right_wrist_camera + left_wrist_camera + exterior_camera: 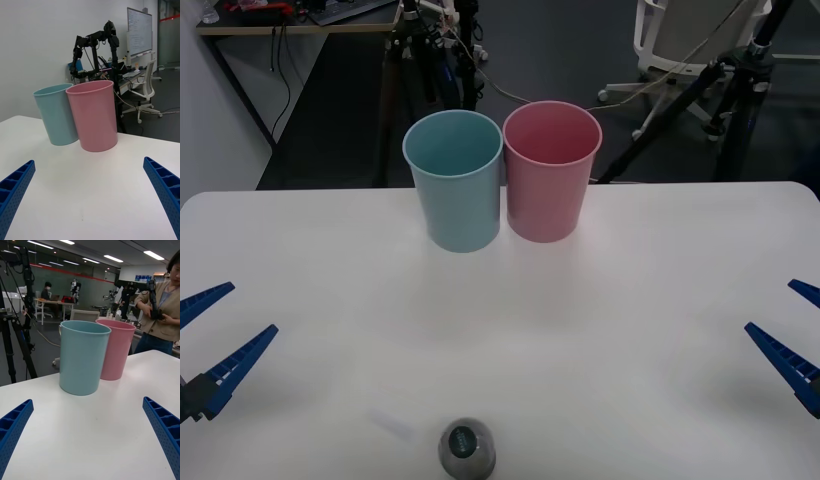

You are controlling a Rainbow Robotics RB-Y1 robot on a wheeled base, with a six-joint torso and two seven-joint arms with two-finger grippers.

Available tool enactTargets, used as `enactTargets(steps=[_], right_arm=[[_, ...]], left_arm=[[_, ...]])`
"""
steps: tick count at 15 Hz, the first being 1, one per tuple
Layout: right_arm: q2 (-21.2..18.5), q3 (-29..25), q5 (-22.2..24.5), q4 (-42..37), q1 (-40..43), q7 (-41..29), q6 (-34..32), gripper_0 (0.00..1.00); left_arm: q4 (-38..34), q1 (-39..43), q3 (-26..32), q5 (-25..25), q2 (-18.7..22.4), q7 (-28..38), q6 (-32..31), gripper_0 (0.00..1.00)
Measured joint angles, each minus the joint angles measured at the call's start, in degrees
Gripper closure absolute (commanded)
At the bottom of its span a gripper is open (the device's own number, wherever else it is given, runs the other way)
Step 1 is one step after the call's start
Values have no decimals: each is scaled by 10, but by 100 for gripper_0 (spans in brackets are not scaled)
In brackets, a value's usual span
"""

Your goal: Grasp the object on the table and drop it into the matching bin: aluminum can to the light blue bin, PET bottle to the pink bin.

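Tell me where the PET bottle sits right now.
In the front view the PET bottle stands on the table at its near edge, roughly centred between the open grippers, well short of both bins.

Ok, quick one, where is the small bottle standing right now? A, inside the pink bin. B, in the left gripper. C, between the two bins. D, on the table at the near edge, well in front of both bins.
D: the bottle stands on the white table at the near edge, apart from the light blue bin and pink bin, with the left gripper and right gripper open at the sides.
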Motion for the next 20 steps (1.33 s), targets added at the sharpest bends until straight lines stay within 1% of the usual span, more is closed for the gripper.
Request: enactTargets(steps=[2, 5, 9, 11, 13, 18, 20], right_arm=[[0, 0, 0, 0, 0, 0, 0, 0], [5, 15, -2, -10, -28, -1, -9, 0], [-13, 39, -19, -20, -10, 11, -11, 0], [-35, 68, -37, -21, 8, 62, -11, 0], [-43, 81, -40, -21, 15, 106, -16, 0], [-61, 115, -39, -21, 24, 187, -20, 0], [-67, 137, -39, -21, 34, 204, -14, 0]], left_arm=[[0, 0, 0, 0, 0, 0, 0, 0], [0, 0, 0, 0, 0, 0, 0, 0], [0, 0, 0, 0, 0, 0, 0, 0], [0, 0, 0, 0, 0, 0, 0, 0], [0, 0, 0, 0, 0, 0, 0, 0], [0, 0, 0, 0, 0, 0, 0, 0], [0, 0, 0, 0, 0, 0, 0, 0]])
